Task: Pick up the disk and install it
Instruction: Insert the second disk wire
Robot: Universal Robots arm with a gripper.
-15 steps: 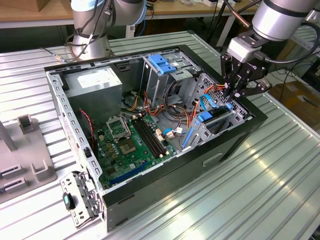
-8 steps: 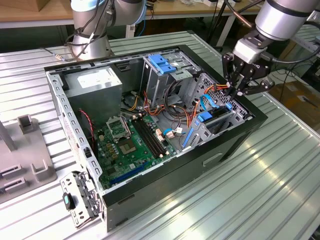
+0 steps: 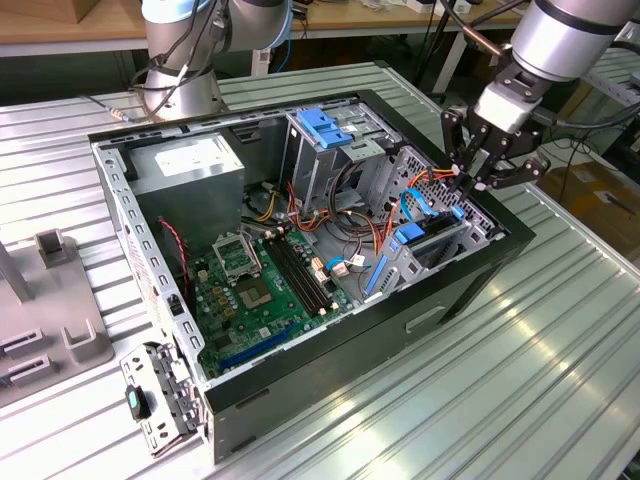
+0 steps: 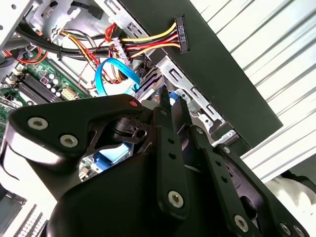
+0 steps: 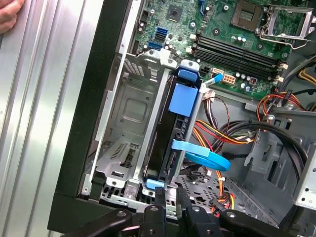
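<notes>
The disk [image 5: 181, 101] stands on edge in the metal drive cage [image 5: 126, 123] at the front corner of the open computer case [image 3: 400, 345], its blue rail frame around it. In the exterior view the disk [image 3: 435, 238] sits low in the cage on the exterior view's right. My gripper [image 3: 467, 180] hangs right above that cage. In both wrist views the two thin fingers stand close together with nothing held between them, and the gripper [image 5: 170, 193] tips are at the disk's near end by its blue tab [image 5: 154, 183]. The second wrist view has the gripper [image 4: 171, 101] pointing down into the cage.
A blue flat cable [image 5: 202, 158] and bundles of red, yellow and orange wires [image 5: 222, 136] lie right beside the disk. The motherboard [image 3: 260, 280], grey power-supply box [image 3: 190, 175] and blue bracket [image 3: 322, 125] fill the case. A hand [image 5: 7, 15] rests on the ribbed table.
</notes>
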